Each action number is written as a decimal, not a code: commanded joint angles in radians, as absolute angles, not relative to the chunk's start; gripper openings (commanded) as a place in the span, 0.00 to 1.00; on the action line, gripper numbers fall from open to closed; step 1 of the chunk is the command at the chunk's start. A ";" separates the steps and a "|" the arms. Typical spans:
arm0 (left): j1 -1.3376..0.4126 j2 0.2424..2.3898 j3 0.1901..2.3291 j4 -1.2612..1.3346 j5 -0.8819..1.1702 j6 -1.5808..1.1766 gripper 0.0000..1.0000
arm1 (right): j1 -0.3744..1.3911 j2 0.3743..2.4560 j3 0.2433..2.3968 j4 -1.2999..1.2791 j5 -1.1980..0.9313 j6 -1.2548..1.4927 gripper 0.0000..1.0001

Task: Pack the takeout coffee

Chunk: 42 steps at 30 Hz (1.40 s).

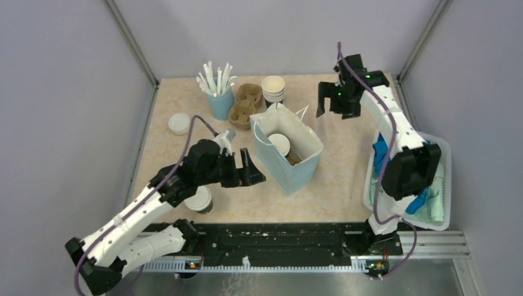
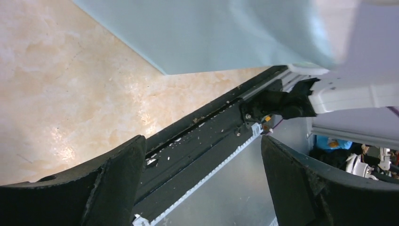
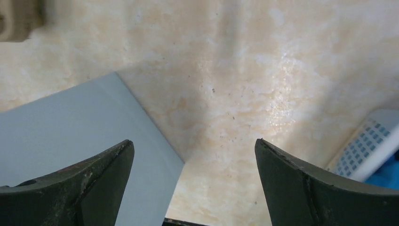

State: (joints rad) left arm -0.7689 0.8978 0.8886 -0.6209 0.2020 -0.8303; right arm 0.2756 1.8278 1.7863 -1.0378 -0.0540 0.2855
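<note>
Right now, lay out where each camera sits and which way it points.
Top external: above and behind the arm bases, looking down on the table, the blue bag and both whole arms.
Left wrist: on the left arm, aimed low toward the near-edge rail; the left gripper is open, with the bag's side above it.
Right wrist: looks down at the table; the right gripper is open, with a bag corner on the left and the white basket on the right.
Shared: all three views catch the bag.

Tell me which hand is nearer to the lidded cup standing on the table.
Left. The left hand hovers just beyond the lidded cup, beside the blue bag. The right hand is far off, past the bag's other side.
</note>
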 commanded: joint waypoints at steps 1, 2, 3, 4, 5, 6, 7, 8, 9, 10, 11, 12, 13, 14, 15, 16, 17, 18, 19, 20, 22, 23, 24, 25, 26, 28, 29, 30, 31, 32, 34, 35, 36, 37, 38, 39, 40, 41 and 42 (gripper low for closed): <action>-0.773 0.761 1.042 -0.729 0.145 -0.725 0.98 | 0.295 1.552 1.898 -1.161 -0.070 0.255 0.99; -0.773 0.743 1.114 -0.760 0.129 -0.700 0.98 | 0.298 1.497 1.893 -1.172 -0.085 0.272 0.99; -0.773 0.740 1.171 -0.788 0.116 -0.672 0.98 | 0.303 1.442 1.882 -1.176 -0.110 0.287 0.99; -0.773 0.743 1.229 -0.813 0.109 -0.640 0.98 | 0.314 1.390 1.865 -1.173 -0.136 0.302 0.99; -0.773 0.748 1.290 -0.847 0.096 -0.600 0.98 | 0.332 1.336 1.851 -1.168 -0.160 0.312 0.99; -0.773 0.755 1.344 -0.869 0.084 -0.572 0.98 | 0.365 1.291 1.839 -1.164 -0.171 0.319 0.99; -0.773 0.763 1.403 -0.886 0.071 -0.543 0.98 | 0.418 1.248 1.835 -1.160 -0.171 0.324 0.99; -0.773 0.772 1.459 -0.904 0.058 -0.519 0.98 | 0.474 1.210 1.839 -1.160 -0.167 0.340 0.99; -0.773 0.783 1.511 -0.919 0.042 -0.494 0.98 | 0.544 1.193 1.845 -1.156 -0.157 0.370 0.99; -0.773 0.794 1.566 -0.933 0.029 -0.469 0.98 | 0.622 1.182 1.850 -1.147 -0.144 0.403 0.99; -0.773 0.804 1.612 -0.944 0.017 -0.447 0.98 | 0.710 1.175 1.849 -1.126 -0.118 0.438 0.99; -0.773 0.812 1.657 -0.953 0.010 -0.428 0.98 | 0.858 1.175 1.845 -1.084 -0.069 0.478 0.99; -0.773 0.820 1.697 -0.962 -0.017 -0.413 0.98 | 0.931 1.187 1.838 -1.049 -0.017 0.493 0.99; -0.773 0.823 1.729 -0.966 -0.037 -0.402 0.98 | 1.091 1.211 1.837 -1.020 0.060 0.500 0.99; -0.773 0.823 1.755 -0.965 -0.051 -0.390 0.98 | 1.189 1.249 1.844 -0.997 0.114 0.500 0.99; -0.773 0.820 1.774 -0.964 -0.065 -0.379 0.98 | 1.255 1.302 1.875 -0.986 0.148 0.498 0.99; -0.773 0.815 1.790 -0.964 -0.084 -0.370 0.98 | 1.307 1.360 1.896 -0.984 0.171 0.495 0.99; -0.773 0.810 1.807 -0.968 -0.107 -0.365 0.98 | 1.344 1.422 1.938 -0.979 0.190 0.493 0.99; -0.773 0.804 1.824 -0.973 -0.131 -0.363 0.98 | 1.374 1.474 1.987 -0.965 0.198 0.482 0.99; -0.773 0.799 1.850 -0.979 -0.153 -0.362 0.98 | 1.403 1.526 2.015 -0.937 0.202 0.462 0.99; -0.773 0.781 1.872 -0.980 -0.192 -0.367 0.98 | 1.444 1.619 2.056 -0.881 0.219 0.435 0.99; -0.773 0.770 1.876 -0.976 -0.209 -0.371 0.98 | 1.448 1.667 2.069 -0.861 0.220 0.441 0.99; -0.773 0.754 1.874 -0.974 -0.224 -0.373 0.98 | 1.448 1.711 2.091 -0.855 0.238 0.455 0.99; -0.773 0.745 1.873 -0.976 -0.238 -0.376 0.98 | 1.448 1.762 2.112 -0.857 0.263 0.466 0.99; -0.773 0.738 1.876 -0.983 -0.253 -0.380 0.98 | 1.448 1.812 2.129 -0.856 0.289 0.478 0.99; -0.773 0.729 1.888 -1.001 -0.283 -0.393 0.98 | 1.449 1.899 2.156 -0.846 0.322 0.482 0.99; -0.773 0.724 1.894 -1.009 -0.297 -0.403 0.99 | 1.448 1.951 2.169 -0.841 0.337 0.479 0.99; -0.773 0.718 1.899 -1.012 -0.305 -0.409 0.98 | 1.447 1.977 2.184 -0.844 0.353 0.478 0.99; -0.773 0.712 1.902 -1.012 -0.308 -0.413 0.98 | 1.447 2.013 2.203 -0.849 0.367 0.474 0.99; -0.773 0.707 1.903 -1.014 -0.309 -0.416 0.98 | 1.445 2.058 2.228 -0.858 0.375 0.472 0.99; -0.773 0.701 1.905 -1.020 -0.309 -0.421 0.99 | 1.440 2.127 2.281 -0.890 0.389 0.473 0.99; -0.773 0.700 1.905 -1.027 -0.312 -0.424 0.99 | 1.430 2.159 2.308 -0.903 0.368 0.479 0.99; -0.773 0.699 1.905 -1.035 -0.316 -0.426 0.99 | 1.423 2.185 2.332 -0.911 0.346 0.487 0.99; -0.773 0.697 1.904 -1.039 -0.321 -0.429 0.98 | 1.421 2.205 2.344 -0.912 0.337 0.489 0.99; -0.773 0.696 1.904 -1.042 -0.325 -0.431 0.98 | 1.421 2.217 2.347 -0.907 0.334 0.481 0.99; -0.773 0.695 1.904 -1.045 -0.331 -0.433 0.98 | 1.420 2.227 2.344 -0.904 0.328 0.477 0.99; -0.773 0.693 1.904 -1.047 -0.335 -0.435 0.99 | 1.419 2.234 2.341 -0.904 0.322 0.473 0.99; -0.773 0.692 1.902 -1.049 -0.338 -0.434 0.98 | 1.418 2.240 2.339 -0.902 0.320 0.468 0.99; -0.773 0.692 1.901 -1.050 -0.338 -0.433 0.98 | 1.418 2.246 2.335 -0.897 0.312 0.461 0.99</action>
